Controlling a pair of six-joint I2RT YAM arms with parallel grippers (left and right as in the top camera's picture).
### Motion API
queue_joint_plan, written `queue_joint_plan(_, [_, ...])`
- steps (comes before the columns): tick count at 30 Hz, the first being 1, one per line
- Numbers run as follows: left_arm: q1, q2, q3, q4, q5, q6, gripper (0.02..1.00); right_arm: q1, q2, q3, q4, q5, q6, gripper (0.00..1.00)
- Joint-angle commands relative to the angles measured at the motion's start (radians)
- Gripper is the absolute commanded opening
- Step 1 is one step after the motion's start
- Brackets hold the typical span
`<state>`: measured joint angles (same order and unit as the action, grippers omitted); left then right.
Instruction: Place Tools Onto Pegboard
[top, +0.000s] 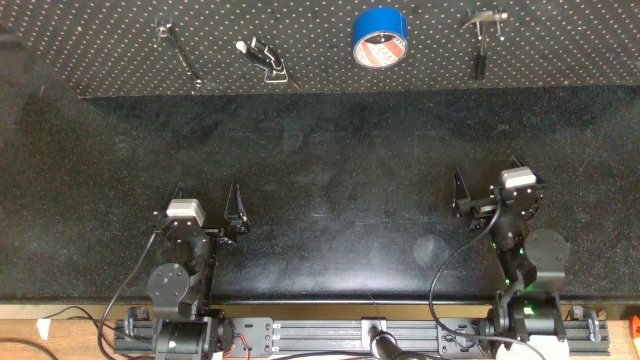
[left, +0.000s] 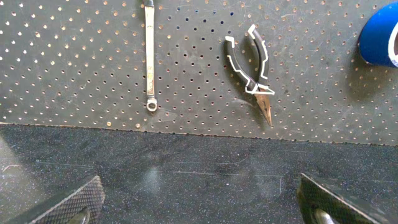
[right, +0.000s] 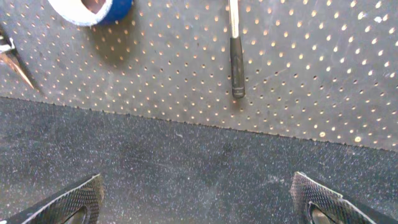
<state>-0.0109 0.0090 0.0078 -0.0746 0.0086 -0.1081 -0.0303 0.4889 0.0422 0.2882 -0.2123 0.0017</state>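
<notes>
Left gripper (top: 206, 203) at lower left, jaws spread wide, holding nothing, right gripper (top: 487, 188) at lower right, equally wide and empty, wrench (top: 178, 50), pliers (top: 265, 60), blue tape roll (top: 380, 38) and hammer (top: 483, 35) hanging on the pegboard (top: 100, 50) along the top edge

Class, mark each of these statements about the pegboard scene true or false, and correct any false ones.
1. The wrench, pliers, blue tape roll and hammer all hang on the pegboard. True.
2. The blue tape roll hangs between the pliers and the hammer. True.
3. The left gripper is shut on the wrench. False: it is open and empty, over the mat.
4. The hammer lies on the mat. False: it hangs at the pegboard's right end.
5. The right gripper is open. True.
</notes>
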Motion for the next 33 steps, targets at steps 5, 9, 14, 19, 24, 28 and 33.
queue_joint_plan(5, [0.004, -0.006, -0.002, -0.006, 0.007, 0.009, 0.993, 0.008, -0.311, -0.038, -0.309, -0.016, 0.166, 0.980])
queue_joint_plan(9, [0.004, -0.006, -0.002, -0.006, 0.007, 0.009, 0.996, 0.008, -0.430, -0.038, -0.347, 0.010, 0.253, 0.978])
queue_joint_plan(14, [0.004, -0.005, -0.002, -0.006, 0.007, 0.009, 0.996, 0.007, -0.488, -0.037, -0.344, 0.011, 0.249, 0.978])
queue_joint_plan(19, [0.004, -0.005, -0.002, -0.006, 0.007, 0.009, 0.993, 0.008, -0.488, -0.037, -0.344, 0.010, 0.249, 0.978])
queue_joint_plan(24, [0.004, -0.005, -0.002, -0.006, 0.007, 0.009, 0.993, 0.008, -0.488, -0.037, -0.344, 0.011, 0.249, 0.978])
queue_joint_plan(28, [0.004, -0.006, -0.002, -0.005, 0.007, 0.009, 0.993, 0.007, -0.488, -0.037, -0.344, 0.010, 0.249, 0.978])
queue_joint_plan(33, [0.004, -0.006, -0.002, -0.006, 0.007, 0.009, 0.993, 0.008, -0.488, -0.037, -0.344, 0.010, 0.249, 0.978])
